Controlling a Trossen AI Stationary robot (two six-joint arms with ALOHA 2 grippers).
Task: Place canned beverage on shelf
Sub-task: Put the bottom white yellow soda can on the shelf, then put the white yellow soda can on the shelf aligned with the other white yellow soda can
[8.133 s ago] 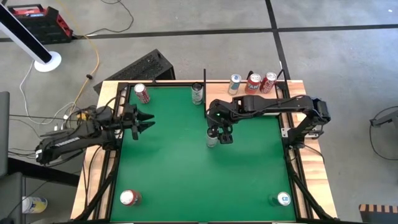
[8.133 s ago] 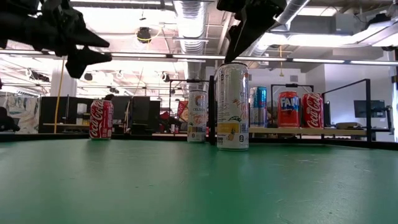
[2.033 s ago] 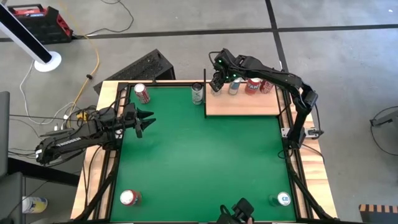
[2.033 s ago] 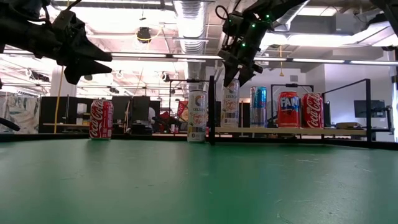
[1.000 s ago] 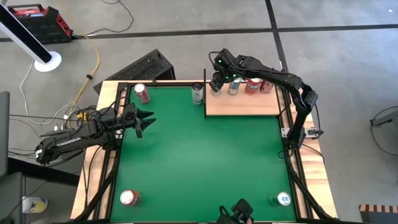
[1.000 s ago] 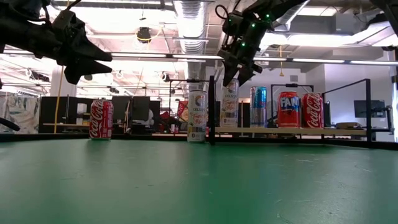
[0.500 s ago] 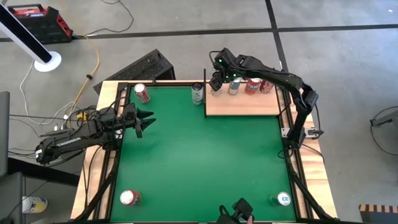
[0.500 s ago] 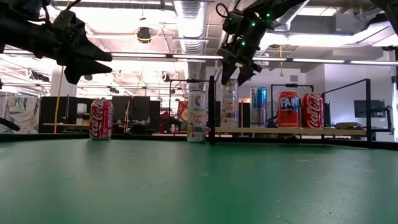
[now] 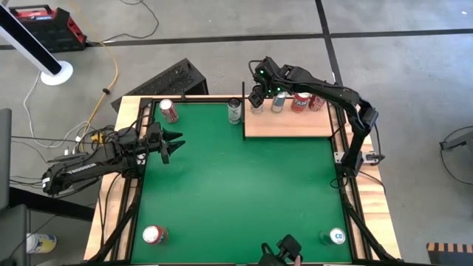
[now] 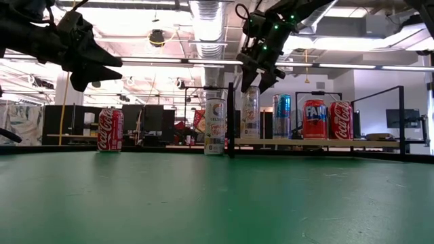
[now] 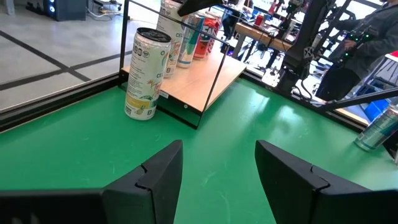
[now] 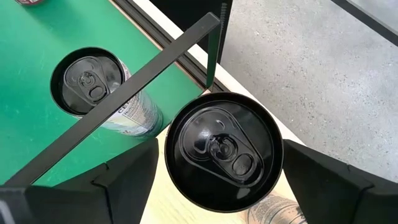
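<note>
Right jaws point(image 12: 214, 168) still open wide around the can point(image 12: 222, 151), now freestanding on the shelf point(image 9: 288, 124); careless retreat could topple it.

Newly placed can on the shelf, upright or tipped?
Upright. The can stands level on the shelf; the right gripper looks down on its lid.

Overhead camera looks straight down, taking in the whole green table point(image 9: 236, 185) and floor around it. The low camera sits at tabletop level, staring across the felt to the shelf point(image 10: 319, 143) at the far side. Left wrist camera looks across at that same shelf point(image 11: 199, 81) from farther off. Right wrist camera is close above, peering straight down onto a tall can point(image 12: 224, 152) standing there.
</note>
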